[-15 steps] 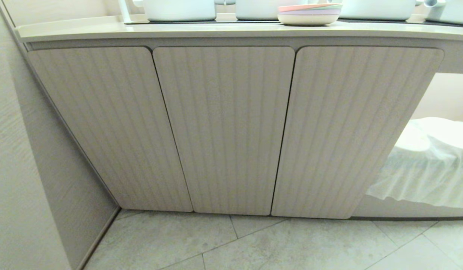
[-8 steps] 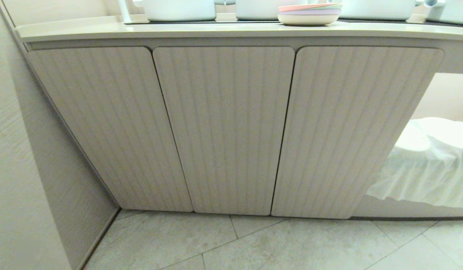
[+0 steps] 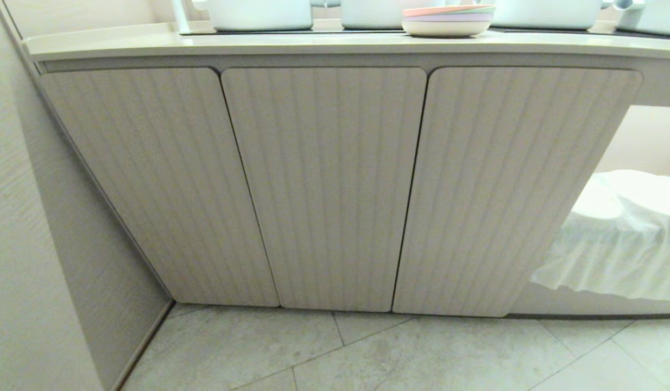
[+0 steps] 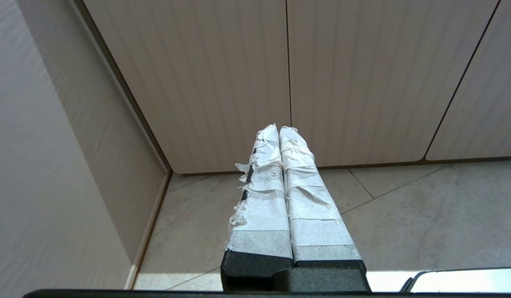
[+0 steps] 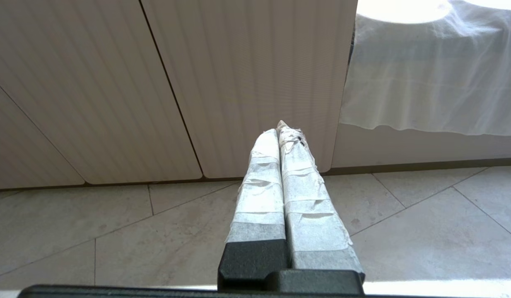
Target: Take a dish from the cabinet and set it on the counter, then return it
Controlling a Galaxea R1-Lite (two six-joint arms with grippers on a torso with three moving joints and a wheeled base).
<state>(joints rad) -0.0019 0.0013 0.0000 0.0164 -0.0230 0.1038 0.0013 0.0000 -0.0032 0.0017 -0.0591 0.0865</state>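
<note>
A low cabinet [image 3: 324, 184] with three pale, vertically ribbed doors fills the head view, all three closed flat. A wall runs down the left side; tiled floor [image 3: 422, 353] lies in front. Above the doors, the desk [image 3: 150, 46] runs left to right as a cream slab. On it, from left to right, stand pale pots [image 3: 259, 16] at the far edge and a stack of pastel plates [image 3: 448, 21] topped in pink, close to the front edge above the right-hand door. To the right of the cabinet, white cloth [image 3: 623, 239] drapes over something in an open bay.

The blue dish is not visible anywhere; it is presumably behind a door, so its facing and any tilt cannot be told.

The left gripper [image 4: 279, 129] is clenched and empty, low in front of the seam between the left and middle doors. The right gripper [image 5: 279, 126] is clenched too, empty, in front of the right-hand door.

The step appears to be opening a door. No handles show, so a gripper would probably need to catch a door edge at a seam and swing it fully clear.
</note>
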